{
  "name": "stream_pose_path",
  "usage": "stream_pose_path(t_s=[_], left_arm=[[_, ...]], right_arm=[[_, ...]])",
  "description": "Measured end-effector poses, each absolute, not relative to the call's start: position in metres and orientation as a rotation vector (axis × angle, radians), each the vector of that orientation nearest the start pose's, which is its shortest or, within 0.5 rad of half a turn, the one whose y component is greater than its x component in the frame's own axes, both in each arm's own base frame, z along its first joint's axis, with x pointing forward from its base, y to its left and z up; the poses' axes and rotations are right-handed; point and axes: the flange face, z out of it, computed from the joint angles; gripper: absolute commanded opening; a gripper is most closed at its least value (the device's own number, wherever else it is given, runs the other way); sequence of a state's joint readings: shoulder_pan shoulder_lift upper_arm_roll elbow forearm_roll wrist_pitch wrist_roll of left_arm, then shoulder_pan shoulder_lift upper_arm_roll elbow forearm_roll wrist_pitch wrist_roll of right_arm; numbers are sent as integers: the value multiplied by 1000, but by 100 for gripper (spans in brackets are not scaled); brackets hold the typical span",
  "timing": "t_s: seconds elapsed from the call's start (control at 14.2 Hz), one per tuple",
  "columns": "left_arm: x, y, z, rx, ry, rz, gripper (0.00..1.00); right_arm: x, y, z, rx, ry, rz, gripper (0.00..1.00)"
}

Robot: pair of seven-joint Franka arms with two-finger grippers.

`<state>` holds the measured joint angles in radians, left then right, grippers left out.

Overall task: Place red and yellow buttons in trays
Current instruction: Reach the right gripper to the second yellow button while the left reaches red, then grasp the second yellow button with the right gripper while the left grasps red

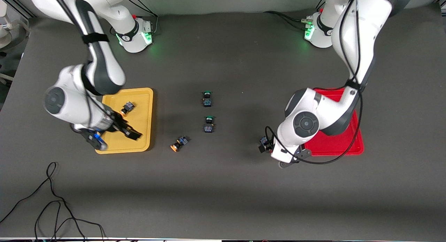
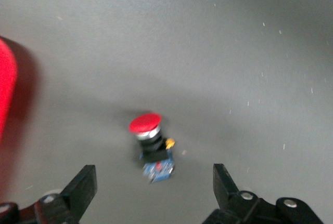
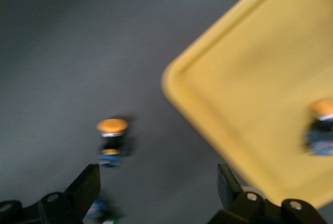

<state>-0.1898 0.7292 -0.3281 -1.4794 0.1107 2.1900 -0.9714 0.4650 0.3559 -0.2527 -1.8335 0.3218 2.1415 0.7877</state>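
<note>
My right gripper (image 1: 130, 132) is open and empty over the near part of the yellow tray (image 1: 143, 130). One yellow button (image 1: 127, 107) lies in that tray. Another yellow button (image 1: 179, 143) lies on the table beside the tray, toward the middle. The right wrist view shows the open gripper (image 3: 156, 187), the tray's corner (image 3: 250, 104), the button in it (image 3: 321, 130) and the loose button (image 3: 112, 135). My left gripper (image 1: 265, 146) is open well above a red button (image 2: 151, 146) on the table beside the red tray (image 1: 355, 144). The other red button is hidden.
Two green-capped buttons (image 1: 207, 98) (image 1: 208, 124) lie on the table's middle, one nearer the front camera than the other. The left arm covers much of the red tray, whose rim (image 2: 5, 89) shows in the left wrist view. Loose black cables (image 1: 52, 200) lie at the table's near edge.
</note>
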Motion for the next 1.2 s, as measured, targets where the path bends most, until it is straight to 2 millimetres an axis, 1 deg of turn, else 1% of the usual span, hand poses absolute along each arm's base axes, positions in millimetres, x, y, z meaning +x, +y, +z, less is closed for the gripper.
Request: stream_pose_path(t_s=[0.07,0.14,0.21,0.35,0.49,0.63,0.7,0.77,0.85,0.92,0.99,1.06,1.13,1.2], left_arm=[[647,-316,248,-3154,-803,116,98],[646,-316,233,-3151,-827,126,97],[645,-317,220,-3149,-841,138,96],[641,-319,202,-3146,-848,156,89],[633,-320,189,-3147,-848,163,80],[626,-320,180,-3142,-846,176,63],[624,-320,178,-3138,-844,183,47],[622,-320,176,-3136,-843,188,24],[622,-320,175,-3135,-844,188,5],[622,-320,178,-3136,-845,184,0],[623,-320,180,-3137,-844,180,0],[624,-320,184,-3139,-846,174,0],[625,-320,189,-3140,-848,167,0],[626,-319,198,-3136,-847,163,0]], right_arm=[[623,182,326,-2770,1123,193,100],[631,203,307,-2759,1162,213,100],[637,218,286,-2751,1193,221,100],[641,238,244,-2736,1238,212,100],[638,252,210,-2716,1285,211,100],[633,263,189,-2705,1307,215,100],[631,265,182,-2707,1313,224,96],[630,264,178,-2711,1317,231,84],[628,263,174,-2714,1321,238,56],[626,262,171,-2717,1323,247,27],[624,263,169,-2720,1323,254,12],[623,263,168,-2721,1322,258,0],[622,264,168,-2722,1320,259,0],[622,265,168,-2721,1319,258,0]])
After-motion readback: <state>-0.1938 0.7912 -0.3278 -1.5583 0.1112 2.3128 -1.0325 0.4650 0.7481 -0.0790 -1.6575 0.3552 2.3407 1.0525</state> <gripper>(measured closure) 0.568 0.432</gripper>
